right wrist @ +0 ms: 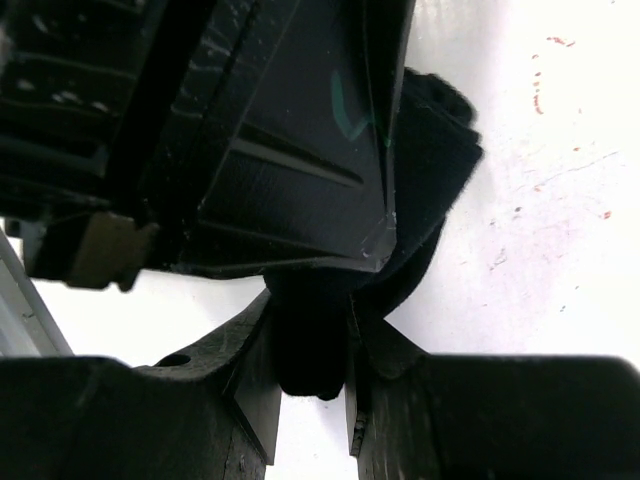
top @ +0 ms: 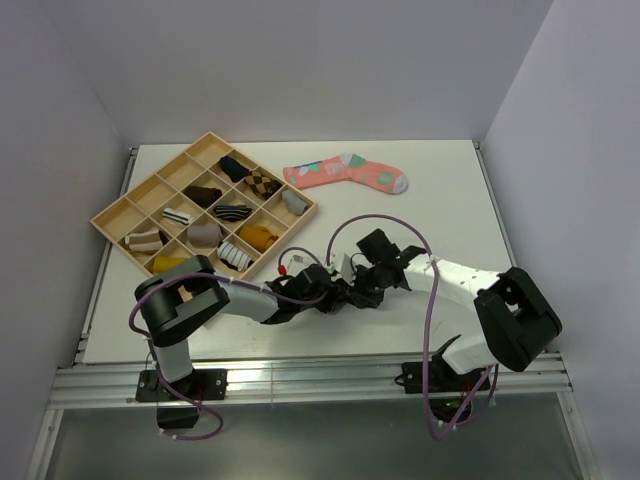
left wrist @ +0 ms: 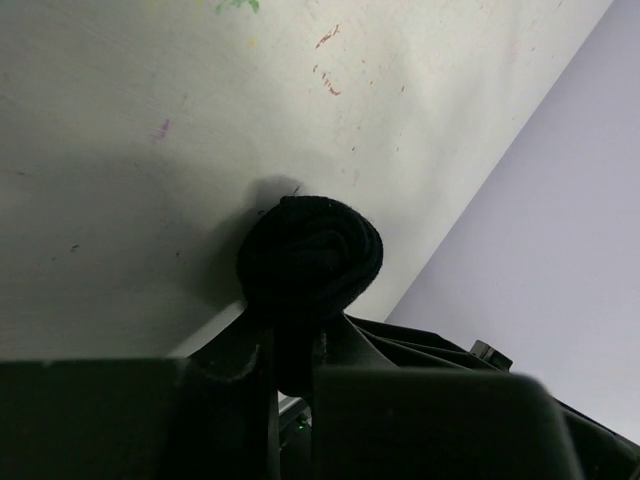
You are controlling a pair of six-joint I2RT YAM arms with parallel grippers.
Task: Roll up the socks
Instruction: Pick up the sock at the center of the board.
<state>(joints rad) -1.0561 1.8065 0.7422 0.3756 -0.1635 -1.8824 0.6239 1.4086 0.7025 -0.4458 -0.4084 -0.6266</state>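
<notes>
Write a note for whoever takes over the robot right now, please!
Both the left fingers and the right fingers are shut on the soft black rolled-up sock, near the front edge of the white table.
Done: the black sock is wound into a roll.
Left: probably tuck it closed and let go. A pink patterned sock lies flat at the far side, beside the wooden divided tray of sock bundles.
</notes>
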